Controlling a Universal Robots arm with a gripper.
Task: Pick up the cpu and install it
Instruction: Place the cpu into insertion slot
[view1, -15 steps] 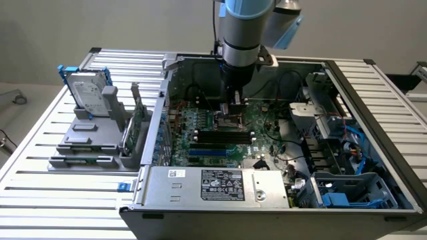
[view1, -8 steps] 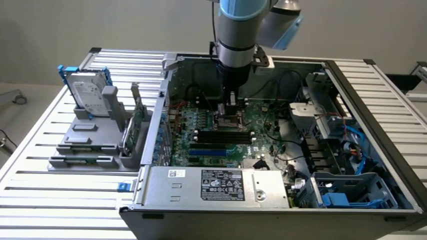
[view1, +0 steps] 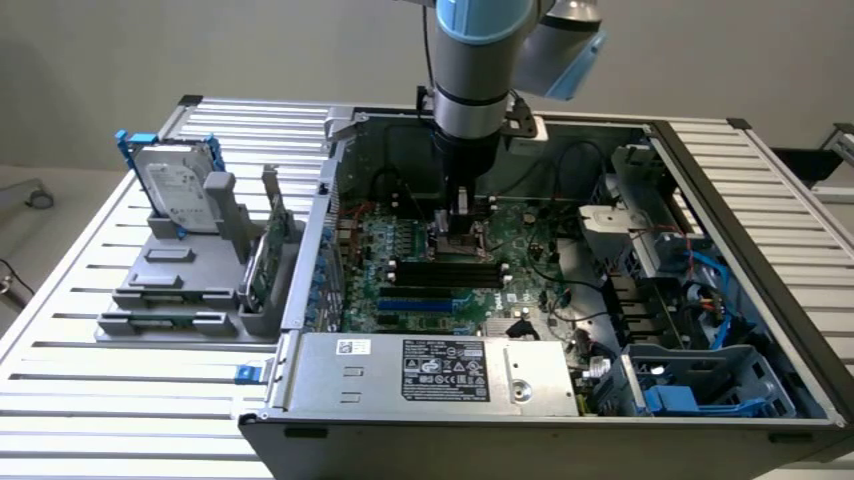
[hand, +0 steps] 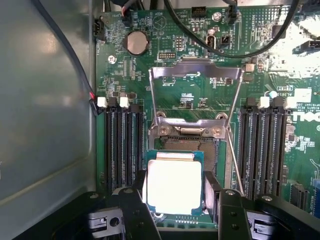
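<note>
A: Nearest first: what is noted at the gripper (hand: 175, 187)?

B: Two black fingers (hand: 212, 195) are seen standing wide and closed on the cpu (hand: 174, 184); its two opposite edges are touched by them. The pale metal lid is turned toward the wrist camera, with a green border shown all round.

A: How is the cpu placed against the socket (hand: 192, 145)?

B: It is held within the jaws, so nothing lies between hand and chip. It is set over the socket's near part, which is partly covered by it. Whether it hangs above or already touches cannot be told. Its edges are seen parallel to the socket's rim; being square, no long axis is offered.

A: Beyond that?

B: The load plate (hand: 195, 70) is found lying open, the lever (hand: 235, 160) beside it. Memory slots (hand: 122, 145) are noted on either flank, a coin cell (hand: 136, 42) further off. In the exterior view the arm (view1: 470, 70) is seen reaching down into the open case (view1: 534, 450), over the motherboard (view1: 527, 245).
</note>
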